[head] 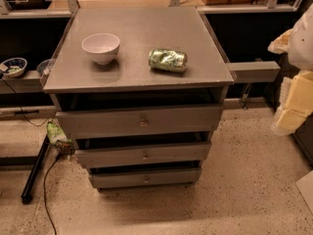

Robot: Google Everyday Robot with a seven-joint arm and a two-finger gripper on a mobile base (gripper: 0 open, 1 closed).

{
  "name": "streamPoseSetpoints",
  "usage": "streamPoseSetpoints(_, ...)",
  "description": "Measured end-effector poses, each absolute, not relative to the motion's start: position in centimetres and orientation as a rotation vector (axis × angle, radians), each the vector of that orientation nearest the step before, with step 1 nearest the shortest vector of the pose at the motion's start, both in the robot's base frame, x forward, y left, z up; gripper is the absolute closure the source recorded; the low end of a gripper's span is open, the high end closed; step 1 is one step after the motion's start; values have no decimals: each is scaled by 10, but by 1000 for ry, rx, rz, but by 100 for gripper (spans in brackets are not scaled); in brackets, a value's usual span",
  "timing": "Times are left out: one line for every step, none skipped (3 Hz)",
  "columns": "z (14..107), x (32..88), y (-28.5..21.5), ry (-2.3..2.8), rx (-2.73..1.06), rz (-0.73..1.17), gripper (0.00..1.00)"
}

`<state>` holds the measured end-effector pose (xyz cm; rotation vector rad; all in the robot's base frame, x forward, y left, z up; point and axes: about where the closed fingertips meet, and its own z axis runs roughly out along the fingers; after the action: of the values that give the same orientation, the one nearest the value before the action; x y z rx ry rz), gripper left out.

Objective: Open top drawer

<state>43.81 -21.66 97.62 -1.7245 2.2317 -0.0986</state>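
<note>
The grey cabinet [137, 77] has three drawers stacked. The top drawer [98, 123] is the widest, with a plain grey front and a small metal knob [143, 122] at its centre. A dark gap shows between its front and the cabinet top. Two narrower drawers [107, 155] sit below it, each with its own small knob. Pale white and yellow shapes at the right edge [298, 97] look like parts of my arm. My gripper is in view there and nothing touches the knob.
A white bowl [101, 47] and a crushed green can [168, 60] lie on the cabinet top. A black cable and stand foot [34, 175] lie on the floor at left. A shelf with a small bowl [13, 66] runs behind at left.
</note>
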Motion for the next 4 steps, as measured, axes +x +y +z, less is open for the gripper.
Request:
streamPoseSetpoints(976, 438, -217, 2232, -1725, -99, 0)
streamPoseSetpoints(976, 438, -217, 2232, -1724, -99, 13)
streamPoseSetpoints(976, 438, -217, 2232, -1724, -99, 36)
streamPoseSetpoints(976, 438, -217, 2232, -1724, -99, 59)
